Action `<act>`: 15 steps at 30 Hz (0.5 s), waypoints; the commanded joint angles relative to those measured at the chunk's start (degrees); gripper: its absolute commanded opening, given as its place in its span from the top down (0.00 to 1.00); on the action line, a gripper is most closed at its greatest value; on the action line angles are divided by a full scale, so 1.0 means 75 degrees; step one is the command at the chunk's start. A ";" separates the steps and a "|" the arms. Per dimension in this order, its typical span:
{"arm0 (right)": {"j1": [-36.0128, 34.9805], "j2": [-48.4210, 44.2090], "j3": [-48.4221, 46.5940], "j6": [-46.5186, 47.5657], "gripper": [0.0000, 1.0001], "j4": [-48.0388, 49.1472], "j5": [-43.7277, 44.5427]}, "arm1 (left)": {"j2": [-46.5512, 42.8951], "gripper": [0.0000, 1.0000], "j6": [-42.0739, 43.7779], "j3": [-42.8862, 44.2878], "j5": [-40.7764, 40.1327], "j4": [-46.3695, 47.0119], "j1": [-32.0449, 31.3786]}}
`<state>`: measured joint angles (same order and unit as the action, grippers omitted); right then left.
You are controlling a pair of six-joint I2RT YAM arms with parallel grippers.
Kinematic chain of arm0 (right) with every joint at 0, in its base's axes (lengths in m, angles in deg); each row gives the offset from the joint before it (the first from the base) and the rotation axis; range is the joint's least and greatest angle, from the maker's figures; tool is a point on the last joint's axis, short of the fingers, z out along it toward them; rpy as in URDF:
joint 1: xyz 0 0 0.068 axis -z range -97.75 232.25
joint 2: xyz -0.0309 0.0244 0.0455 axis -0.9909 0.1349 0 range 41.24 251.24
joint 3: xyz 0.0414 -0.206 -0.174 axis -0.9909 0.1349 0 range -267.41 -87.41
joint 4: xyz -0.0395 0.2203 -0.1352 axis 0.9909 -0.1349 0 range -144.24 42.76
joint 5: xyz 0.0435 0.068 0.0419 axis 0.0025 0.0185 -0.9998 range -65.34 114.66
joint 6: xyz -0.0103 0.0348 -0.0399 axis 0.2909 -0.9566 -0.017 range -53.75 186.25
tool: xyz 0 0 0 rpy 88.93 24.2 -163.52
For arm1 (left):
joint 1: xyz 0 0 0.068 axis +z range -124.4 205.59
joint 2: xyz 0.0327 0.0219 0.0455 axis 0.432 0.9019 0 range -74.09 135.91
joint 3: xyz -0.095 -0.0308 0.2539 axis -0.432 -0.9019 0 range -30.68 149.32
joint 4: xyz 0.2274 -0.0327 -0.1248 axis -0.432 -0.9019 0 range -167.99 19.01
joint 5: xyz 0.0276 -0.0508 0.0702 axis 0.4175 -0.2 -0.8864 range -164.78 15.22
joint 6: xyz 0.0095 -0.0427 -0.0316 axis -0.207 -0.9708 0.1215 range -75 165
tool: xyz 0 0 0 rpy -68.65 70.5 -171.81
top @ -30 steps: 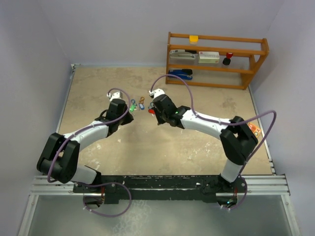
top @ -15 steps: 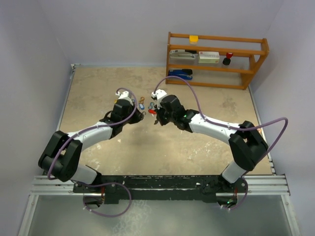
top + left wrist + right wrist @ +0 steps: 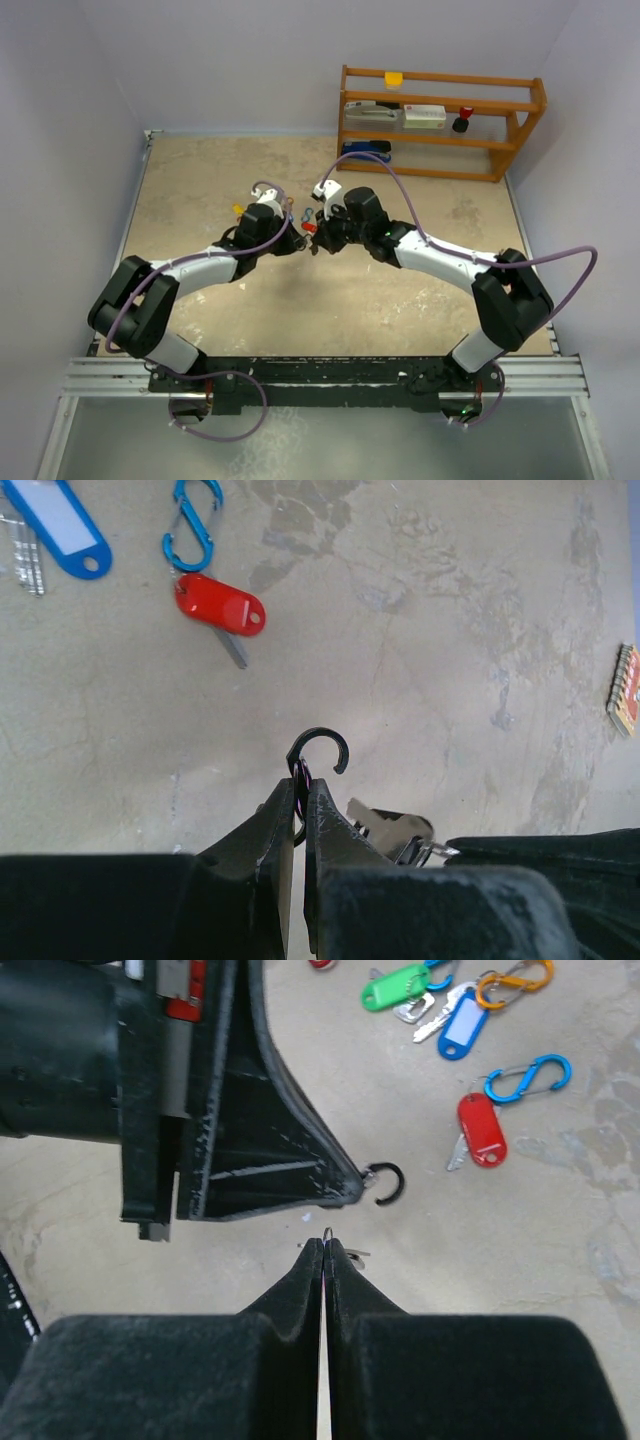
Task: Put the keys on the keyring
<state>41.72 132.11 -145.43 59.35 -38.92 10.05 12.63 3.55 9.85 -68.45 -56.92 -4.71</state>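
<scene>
lit evenly and softly from above, bright but not harsh. only faint, blurred shadows on the surface [image 3: 200, 180] beneath the left arm [image 3: 195, 268] and right arm [image 3: 440, 258] in the overhead view. no glare on the pale walls [image 3: 200, 60]. sharp overall from above, yet too coarse for the small things between the arms. crisp in the wrist views on the mottled surface and the red-tagged key [image 3: 220, 605]. close black fingers [image 3: 275, 830] dark, soft and grainy, with little detail toward the bottom edge
</scene>
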 commanded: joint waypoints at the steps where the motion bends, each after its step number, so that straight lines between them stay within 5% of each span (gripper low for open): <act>1: -0.0026 0.0036 -0.0131 0.0170 1.00 0.0309 -0.0661 | 0.0043 1.00 0.0017 0.0507 0.0312 0.0164 -0.0128; 15: -0.0026 0.0300 -0.0355 0.0230 1.00 0.0005 -0.0596 | 0.0089 1.00 0.0115 0.0731 0.0444 -0.0216 -0.0210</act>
<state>41.69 135.10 -145.47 60.09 -39.60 5.70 13.13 3.68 12.74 -66.35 -58.80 -5.74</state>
